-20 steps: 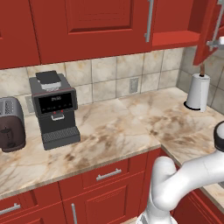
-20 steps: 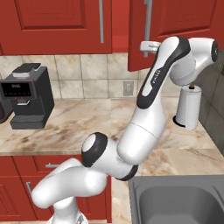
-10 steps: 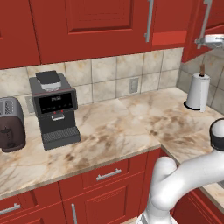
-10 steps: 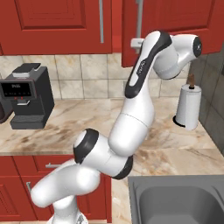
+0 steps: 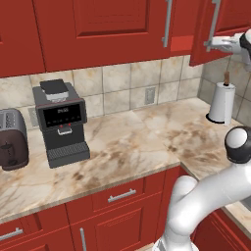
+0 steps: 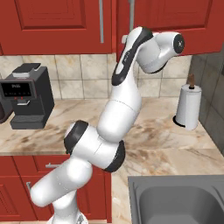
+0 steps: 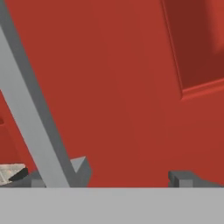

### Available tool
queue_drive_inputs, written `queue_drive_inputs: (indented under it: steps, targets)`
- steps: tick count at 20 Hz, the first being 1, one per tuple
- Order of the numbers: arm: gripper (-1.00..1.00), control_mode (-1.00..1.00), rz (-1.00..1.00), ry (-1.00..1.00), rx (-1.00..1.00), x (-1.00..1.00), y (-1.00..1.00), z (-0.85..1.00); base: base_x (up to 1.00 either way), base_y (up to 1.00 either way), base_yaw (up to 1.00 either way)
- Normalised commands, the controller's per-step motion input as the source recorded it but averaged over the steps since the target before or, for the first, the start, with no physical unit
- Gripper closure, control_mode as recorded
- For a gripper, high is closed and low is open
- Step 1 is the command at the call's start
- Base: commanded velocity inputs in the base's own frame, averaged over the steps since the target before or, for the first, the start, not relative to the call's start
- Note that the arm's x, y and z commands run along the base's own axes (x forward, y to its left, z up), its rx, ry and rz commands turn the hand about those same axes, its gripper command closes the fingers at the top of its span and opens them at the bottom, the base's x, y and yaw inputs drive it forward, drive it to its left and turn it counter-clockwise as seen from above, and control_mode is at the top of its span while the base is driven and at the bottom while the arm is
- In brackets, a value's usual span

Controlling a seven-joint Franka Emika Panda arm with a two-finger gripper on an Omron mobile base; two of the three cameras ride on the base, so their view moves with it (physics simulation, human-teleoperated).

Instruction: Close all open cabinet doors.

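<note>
A tall red cabinet door [image 5: 223,22] at the upper right stands ajar, swung out from the wall cabinets, its grey bar handle [image 5: 214,19] facing the room. My gripper [image 5: 212,45] is at that door's lower edge, open, with nothing between the fingers. In the hand view the red door face [image 7: 118,87] is very close, the grey handle [image 7: 30,109] runs diagonally at the left, and the gripper [image 7: 131,175] has its fingertips [image 7: 81,168] spread wide. The door beside it [image 5: 98,24] looks flush. From the right base view the hand [image 6: 168,43] is up against the door [image 6: 175,17].
A black coffee machine [image 5: 59,117] and a toaster [image 5: 12,139] stand on the marble counter [image 5: 132,142] at the left. A paper towel roll [image 5: 220,100] stands in the right corner under the ajar door. A sink [image 6: 175,197] lies at the lower right.
My hand has moved left along the upper cabinets, and the ajar door has swung with it, closer to the cabinet front. The gripper stayed open.
</note>
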Motion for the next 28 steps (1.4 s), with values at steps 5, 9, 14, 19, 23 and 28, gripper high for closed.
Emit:
queue_drive_inputs:
  steps: [5, 9, 14, 19, 23, 28]
  targets:
    - [-1.00, -1.00, 0.00, 0.02, 0.00, 0.64, 0.56, 0.00, 0.00, 0.00, 0.00]
    - [-1.00, -1.00, 0.00, 0.02, 0.00, 0.67, 0.53, 0.00, 0.00, 0.00, 0.00]
    - [-1.00, -1.00, 0.00, 0.03, 0.00, 0.66, 0.52, 0.00, 0.00, 0.00, 0.00]
    - [-1.00, -1.00, 0.00, 0.04, 0.00, 0.65, 0.52, 0.00, 0.00, 0.00, 0.00]
    - [-1.00, -1.00, 0.00, 0.04, 0.00, 0.62, 0.48, 0.00, 0.00, 0.00, 0.00]
    - [-1.00, -1.00, 0.00, 0.06, 0.00, 0.59, 0.44, 0.00, 0.00, 0.00, 0.00]
